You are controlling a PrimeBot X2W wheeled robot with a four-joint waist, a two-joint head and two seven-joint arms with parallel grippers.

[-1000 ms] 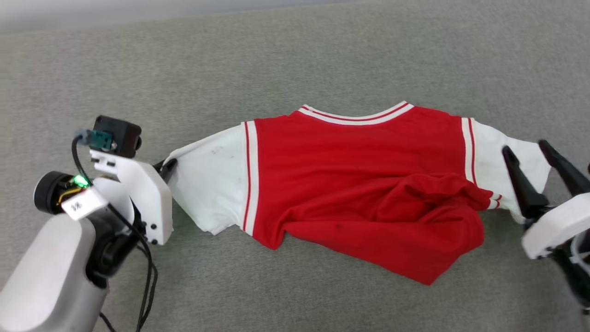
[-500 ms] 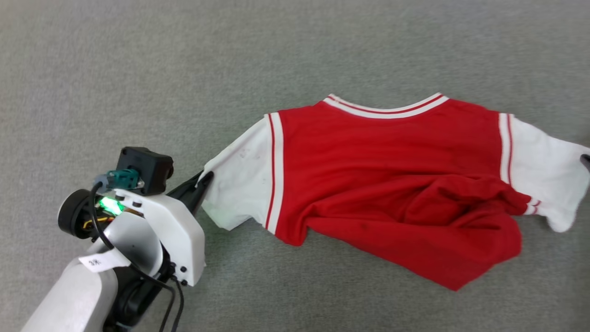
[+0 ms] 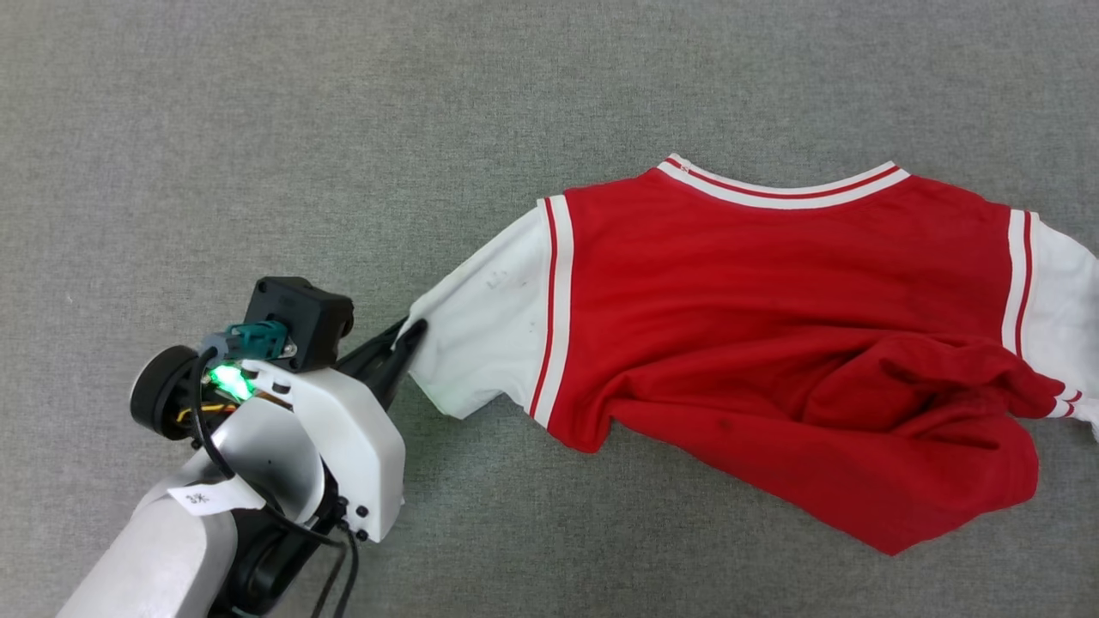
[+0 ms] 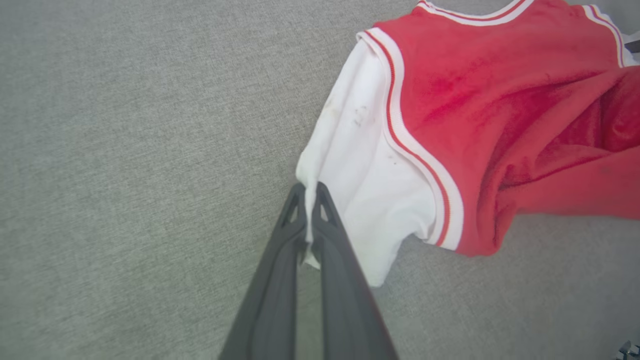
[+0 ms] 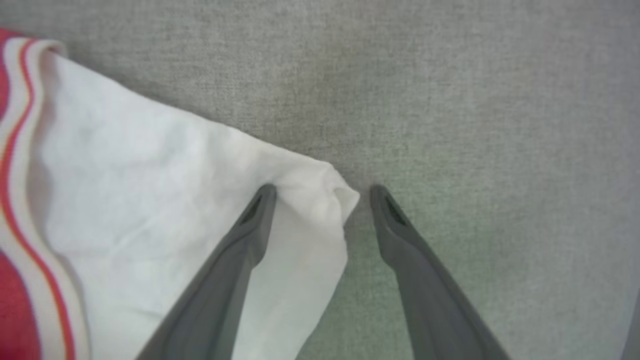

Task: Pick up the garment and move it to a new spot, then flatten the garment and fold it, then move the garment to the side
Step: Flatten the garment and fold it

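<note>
Garment (image 3: 773, 318), one sleeve cropped — left fingers (image 3: 402, 343) pinching the other

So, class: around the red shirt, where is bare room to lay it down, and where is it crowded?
Bare: the grey surface beyond the collar, left of the left gripper, and the strip between that arm and the garment hem. Crowded: both sleeve tips, one pinched by the left gripper, the other between the right gripper's open fingers.
</note>
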